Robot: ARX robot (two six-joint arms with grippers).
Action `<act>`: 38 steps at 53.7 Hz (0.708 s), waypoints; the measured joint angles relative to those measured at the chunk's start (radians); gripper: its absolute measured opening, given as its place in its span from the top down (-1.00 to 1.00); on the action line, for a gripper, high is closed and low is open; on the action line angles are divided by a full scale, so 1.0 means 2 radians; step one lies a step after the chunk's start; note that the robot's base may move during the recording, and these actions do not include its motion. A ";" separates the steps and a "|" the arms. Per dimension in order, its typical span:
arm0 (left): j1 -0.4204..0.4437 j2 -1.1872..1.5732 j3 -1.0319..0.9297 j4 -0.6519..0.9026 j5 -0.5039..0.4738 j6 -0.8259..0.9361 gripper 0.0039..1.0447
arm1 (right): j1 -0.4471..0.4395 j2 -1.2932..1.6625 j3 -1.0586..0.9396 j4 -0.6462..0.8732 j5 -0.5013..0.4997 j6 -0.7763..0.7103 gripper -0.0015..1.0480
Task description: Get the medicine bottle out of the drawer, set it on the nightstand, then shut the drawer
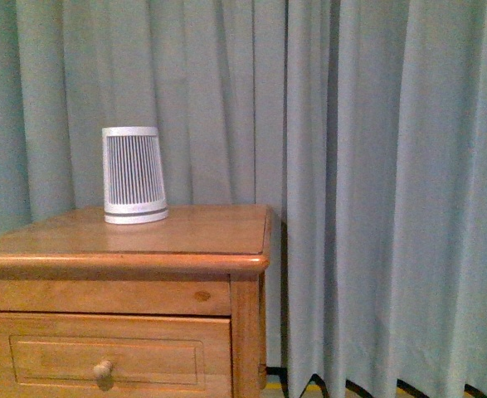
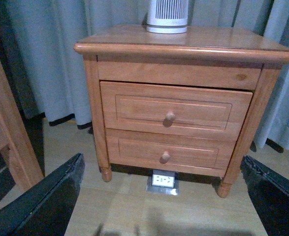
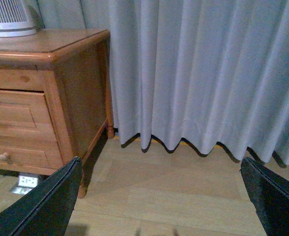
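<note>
The honey-brown nightstand (image 1: 143,240) stands at the left in the front view, and it also shows in the left wrist view (image 2: 183,46) and the right wrist view (image 3: 78,69). Its upper drawer (image 2: 176,110) with a round knob (image 2: 170,117) sticks out slightly at one side. The medicine bottle is out of view. My left gripper (image 2: 164,196) is open and empty, well back from the drawer fronts above the floor. My right gripper (image 3: 164,196) is open and empty over bare floor beside the nightstand. Neither arm shows in the front view.
A white slatted tapered device (image 1: 133,175) stands on the nightstand top. The lower drawer (image 2: 164,152) is shut. Grey curtains (image 1: 376,166) hang behind and to the right. A floor socket (image 2: 163,181) lies under the nightstand. A wooden furniture piece (image 2: 6,128) stands left of it.
</note>
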 joint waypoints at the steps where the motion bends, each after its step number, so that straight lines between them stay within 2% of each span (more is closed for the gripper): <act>1: 0.000 0.005 0.000 -0.007 0.000 -0.012 -0.87 | 0.000 0.000 0.000 0.000 0.000 0.000 -0.87; 4: 0.003 0.017 0.000 -0.005 0.008 -0.038 -0.87 | 0.000 0.000 0.000 0.000 0.000 0.000 -0.87; 8: 0.007 0.072 0.001 0.066 0.010 -0.047 -0.87 | 0.000 0.000 0.000 0.000 0.000 0.000 -0.87; 16: 0.002 0.298 0.013 0.299 0.006 -0.046 -0.87 | 0.000 0.000 0.000 0.000 0.000 0.000 -0.87; 25: -0.030 0.661 0.101 0.594 -0.004 -0.036 -0.87 | 0.000 0.000 0.000 0.000 0.000 0.000 -0.87; 29: -0.043 0.786 0.152 0.646 -0.002 -0.030 -0.87 | 0.000 0.000 0.000 0.000 0.000 0.000 -0.87; 38: -0.055 0.913 0.238 0.666 -0.002 -0.024 -0.87 | 0.000 0.000 0.000 0.000 0.000 0.000 -0.87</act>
